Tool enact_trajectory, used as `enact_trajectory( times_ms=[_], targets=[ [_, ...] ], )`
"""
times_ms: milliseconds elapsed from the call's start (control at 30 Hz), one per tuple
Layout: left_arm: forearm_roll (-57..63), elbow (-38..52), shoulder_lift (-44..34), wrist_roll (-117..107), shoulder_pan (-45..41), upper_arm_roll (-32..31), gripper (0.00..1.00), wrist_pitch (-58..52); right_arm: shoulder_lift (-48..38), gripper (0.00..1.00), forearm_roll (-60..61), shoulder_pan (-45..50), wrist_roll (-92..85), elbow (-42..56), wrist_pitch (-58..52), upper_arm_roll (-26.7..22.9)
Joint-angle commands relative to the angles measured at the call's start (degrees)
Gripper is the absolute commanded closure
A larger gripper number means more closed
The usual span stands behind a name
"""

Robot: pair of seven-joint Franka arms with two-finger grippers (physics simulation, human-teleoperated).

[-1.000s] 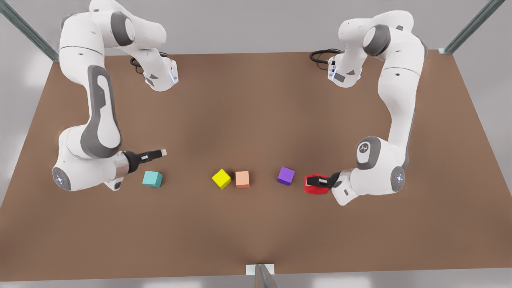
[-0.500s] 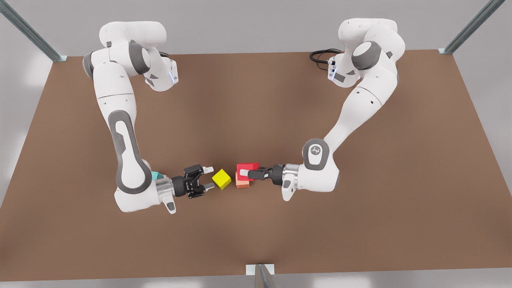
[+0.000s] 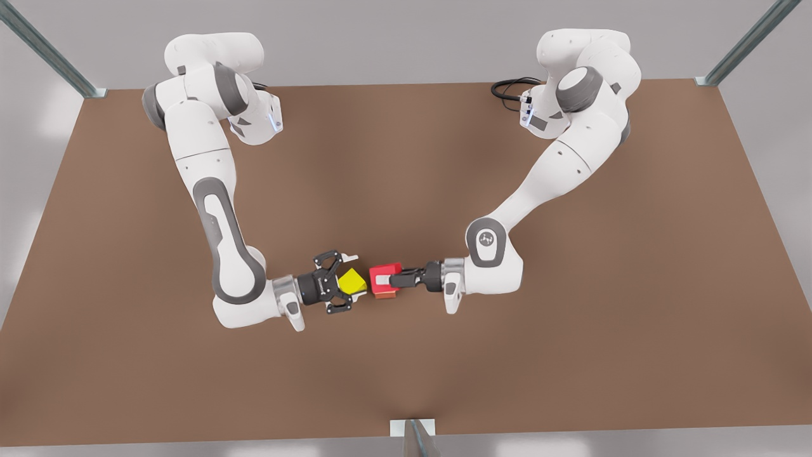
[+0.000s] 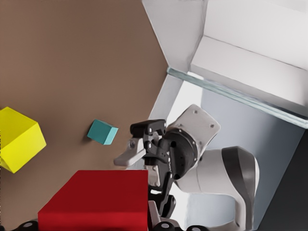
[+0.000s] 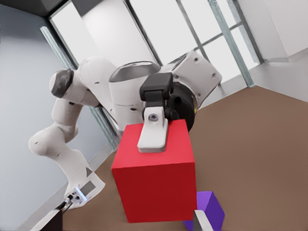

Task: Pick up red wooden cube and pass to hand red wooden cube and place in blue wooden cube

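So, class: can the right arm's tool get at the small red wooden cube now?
Probably yes: the right tool is open, facing the small red wooden cube that the left tool grips, with nothing between them in the right wrist view.

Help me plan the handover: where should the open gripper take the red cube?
The right gripper should probably close on two bare side faces of the red wooden cube, coming from the front view's left; the left gripper pinches the other pair.

The small salmon-orange wooden cube (image 3: pixel 384 295) is largely hidden beneath the bright red wooden cube (image 3: pixel 384 277); only its lower edge shows.
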Motion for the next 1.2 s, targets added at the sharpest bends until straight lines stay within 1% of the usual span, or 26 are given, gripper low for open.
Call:
enact_trajectory(
  times_ms=[0,567,1167],
  targets=[
    [-1.7,0.0,0.0,21.8,0.0,0.0,0.48,1.2,0.1,0.0,1.4,0.0,-28.5,0.0,0.5,0.0],
    [-3.4,-0.5,0.0,21.6,0.0,0.0,0.48,1.3,2.4,0.0,8.1,2.5,-26.3,1.5,6.2,-0.2],
    [-3.4,-0.5,0.0,21.6,-0.4,0.0,0.48,2.5,4.3,0.0,11.3,5.9,-25.6,1.5,7.9,-0.1]
  ],
)
